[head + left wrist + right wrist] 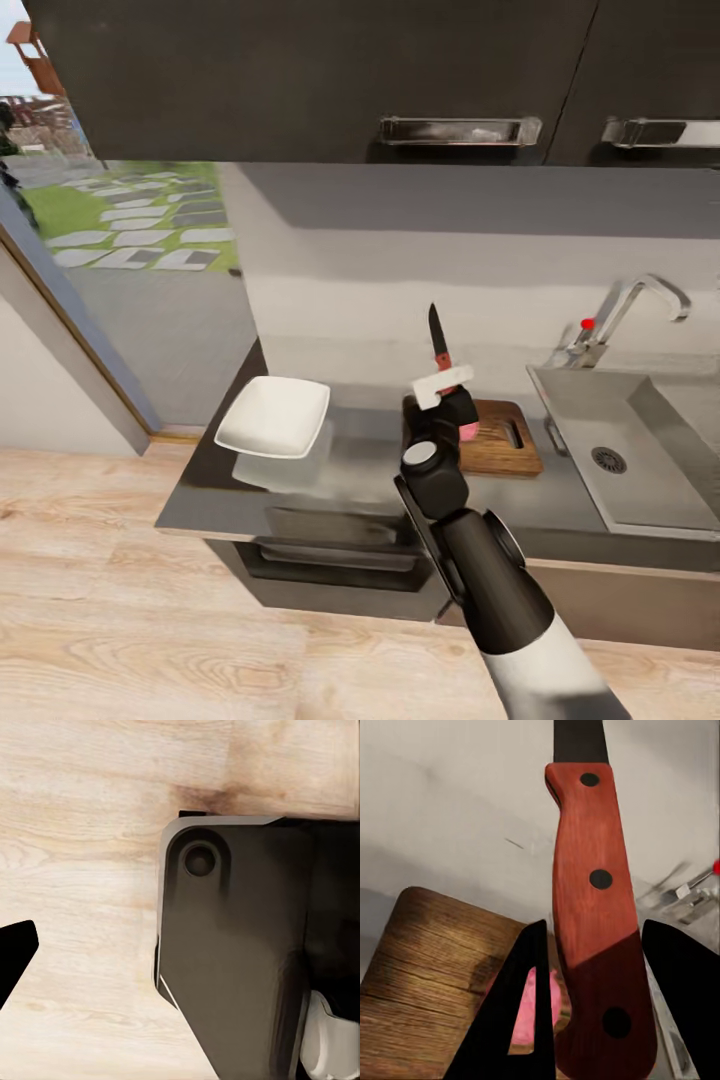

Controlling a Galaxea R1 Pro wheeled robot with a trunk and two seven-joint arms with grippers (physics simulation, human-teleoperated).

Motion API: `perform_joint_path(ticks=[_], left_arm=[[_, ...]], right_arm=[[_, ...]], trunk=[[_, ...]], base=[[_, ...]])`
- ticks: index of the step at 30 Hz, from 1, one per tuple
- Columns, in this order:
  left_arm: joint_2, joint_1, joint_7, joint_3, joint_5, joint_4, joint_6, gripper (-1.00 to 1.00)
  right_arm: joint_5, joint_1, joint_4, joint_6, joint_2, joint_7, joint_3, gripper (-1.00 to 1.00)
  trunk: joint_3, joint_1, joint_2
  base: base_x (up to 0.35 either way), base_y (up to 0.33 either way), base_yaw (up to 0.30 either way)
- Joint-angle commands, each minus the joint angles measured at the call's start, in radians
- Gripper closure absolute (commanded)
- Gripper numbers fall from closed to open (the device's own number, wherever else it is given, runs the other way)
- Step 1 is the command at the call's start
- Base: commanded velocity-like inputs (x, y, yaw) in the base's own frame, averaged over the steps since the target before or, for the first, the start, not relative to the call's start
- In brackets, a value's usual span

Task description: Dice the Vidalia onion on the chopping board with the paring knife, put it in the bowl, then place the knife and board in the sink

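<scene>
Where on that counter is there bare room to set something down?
Bare countertop lies between the bowl and the board, and along the front edge before the sink. The board is crowded: onion and knife above it.

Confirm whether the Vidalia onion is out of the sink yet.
Out. The Vidalia onion lies whole on the chopping board, partly behind the right tool, which holds the paring knife blade-up. The sink basin looks empty.
</scene>
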Motion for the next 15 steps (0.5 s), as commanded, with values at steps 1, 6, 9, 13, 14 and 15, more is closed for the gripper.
perform_joint_path(ticks=[1, 6, 9, 13, 14, 15], left_arm=[[-0.001, 0.001, -0.001, -0.001, -0.011, -0.001, -0.002, -1.00], [-0.001, 0.001, 0.000, -0.040, -0.012, 0.011, -0.002, -1.00], [-0.001, 0.001, 0.000, -0.044, -0.012, 0.013, -0.002, -1.00], [-0.001, 0.001, 0.001, -0.045, -0.013, 0.013, -0.002, -1.00], [-0.001, 0.001, 0.001, -0.045, -0.013, 0.013, -0.002, -1.00], [-0.001, 0.001, 0.001, -0.046, -0.013, 0.013, -0.002, -1.00]], right_arm=[[-0.003, -0.001, 0.001, 0.004, 0.000, -0.014, 0.014, 1.00], [-0.003, -0.001, 0.006, 0.006, 0.000, -0.023, 0.076, 1.00], [-0.004, -0.001, 0.018, 0.007, 0.000, -0.022, 0.126, 1.00], [-0.003, -0.001, 0.042, 0.006, 0.000, -0.022, 0.158, 1.00], [-0.004, -0.001, 0.043, 0.007, 0.000, -0.022, 0.160, 1.00], [-0.004, -0.001, 0.045, 0.007, 0.000, -0.021, 0.161, 1.00]], trunk=[[-0.002, 0.001, -0.002], [-0.002, 0.001, -0.002], [-0.002, 0.001, -0.002], [-0.002, 0.001, -0.002], [-0.002, 0.001, -0.002], [-0.002, 0.001, -0.002]], base=[[-0.008, -0.316, 0.000], [-0.002, -0.319, 0.000], [0.000, -0.319, 0.000], [0.000, -0.319, 0.000], [0.000, -0.319, 0.000], [0.000, -0.319, 0.000]])
